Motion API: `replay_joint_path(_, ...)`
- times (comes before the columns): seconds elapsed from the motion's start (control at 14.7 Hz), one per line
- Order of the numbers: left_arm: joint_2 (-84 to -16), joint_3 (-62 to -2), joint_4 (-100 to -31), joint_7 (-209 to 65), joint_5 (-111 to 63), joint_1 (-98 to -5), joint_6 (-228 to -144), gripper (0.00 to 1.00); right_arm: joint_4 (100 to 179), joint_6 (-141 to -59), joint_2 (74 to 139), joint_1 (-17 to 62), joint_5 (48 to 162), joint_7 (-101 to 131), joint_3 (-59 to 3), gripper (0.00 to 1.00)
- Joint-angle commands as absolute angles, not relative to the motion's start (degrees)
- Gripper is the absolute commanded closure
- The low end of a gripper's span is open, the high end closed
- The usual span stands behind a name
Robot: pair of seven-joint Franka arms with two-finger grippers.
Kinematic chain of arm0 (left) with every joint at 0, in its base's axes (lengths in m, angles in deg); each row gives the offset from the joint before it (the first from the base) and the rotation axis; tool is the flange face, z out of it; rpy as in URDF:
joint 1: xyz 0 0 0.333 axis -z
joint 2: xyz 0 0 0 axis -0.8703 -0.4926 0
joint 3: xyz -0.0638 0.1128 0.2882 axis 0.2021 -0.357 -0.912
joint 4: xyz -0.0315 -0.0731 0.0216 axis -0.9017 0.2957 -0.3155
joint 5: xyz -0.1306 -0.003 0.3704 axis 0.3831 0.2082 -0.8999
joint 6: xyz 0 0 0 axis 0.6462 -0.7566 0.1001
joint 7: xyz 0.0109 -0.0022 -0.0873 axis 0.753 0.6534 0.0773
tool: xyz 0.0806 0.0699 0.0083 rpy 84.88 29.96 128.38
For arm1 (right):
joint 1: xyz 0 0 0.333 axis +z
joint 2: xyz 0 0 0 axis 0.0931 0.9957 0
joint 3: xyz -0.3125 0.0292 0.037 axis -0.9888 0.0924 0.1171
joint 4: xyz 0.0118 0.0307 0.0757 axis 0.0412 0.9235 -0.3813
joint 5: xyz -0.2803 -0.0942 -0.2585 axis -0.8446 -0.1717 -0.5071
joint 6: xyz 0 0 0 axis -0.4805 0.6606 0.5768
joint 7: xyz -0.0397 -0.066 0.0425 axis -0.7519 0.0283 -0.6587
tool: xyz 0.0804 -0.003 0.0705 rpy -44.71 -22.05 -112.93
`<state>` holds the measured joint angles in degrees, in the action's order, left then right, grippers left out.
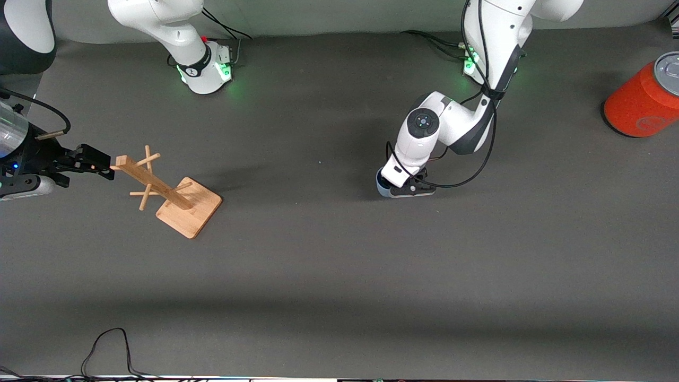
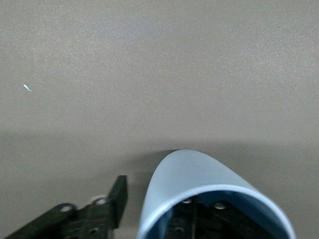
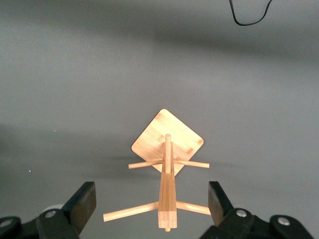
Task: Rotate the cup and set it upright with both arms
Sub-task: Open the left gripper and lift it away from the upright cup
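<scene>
While the left gripper (image 1: pixel 411 189) sits low on the table (image 1: pixel 339 276) with the cup (image 1: pixel 383 184) at its fingers, the left wrist view shows one finger inside the cup's mouth and the other finger (image 2: pixel 118 195) outside its wall with a gap between, so the jaws look parted around the rim rather than pinching it. The cup rests on the table near the middle, toward the left arm's end, and whether it stands fully upright I cannot tell. If the gripper lifts away at an angle, the inner finger could likely catch the rim and tip or drag the light cup. The right gripper (image 1: pixel 103 165) waits with fingers spread wide over the top of the wooden peg stand (image 1: pixel 175 193); a careless move there might knock the stand over.
</scene>
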<state>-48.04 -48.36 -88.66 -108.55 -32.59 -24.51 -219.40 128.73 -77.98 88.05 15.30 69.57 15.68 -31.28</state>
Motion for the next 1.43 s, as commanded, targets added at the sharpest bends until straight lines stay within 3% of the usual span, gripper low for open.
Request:
replay_joint_path(0.0,-48.39,-48.87,-87.99,-107.97,-33.25,-23.84,-219.59,0.00,127.38,-77.44,88.72,15.36,70.02,16.78,-31.63,0.00)
replay_joint_path(0.48,-45.06,-48.87,-87.82,-107.98,-33.16,-24.01,-215.66,0.00,127.29,-77.44,88.64,15.45,70.02,16.60,-31.63,0.00)
replay_joint_path(1.02,-32.23,-48.87,-84.92,-107.53,-31.94,-24.72,-196.32,0.00,127.29,-77.44,88.64,15.36,69.84,17.04,-31.63,0.00)
replay_joint_path(1.36,-26.33,-49.40,-76.51,-101.59,-30.28,-32.25,-179.03,0.00,127.29,-77.44,88.64,15.36,70.02,16.95,-31.63,0.00)
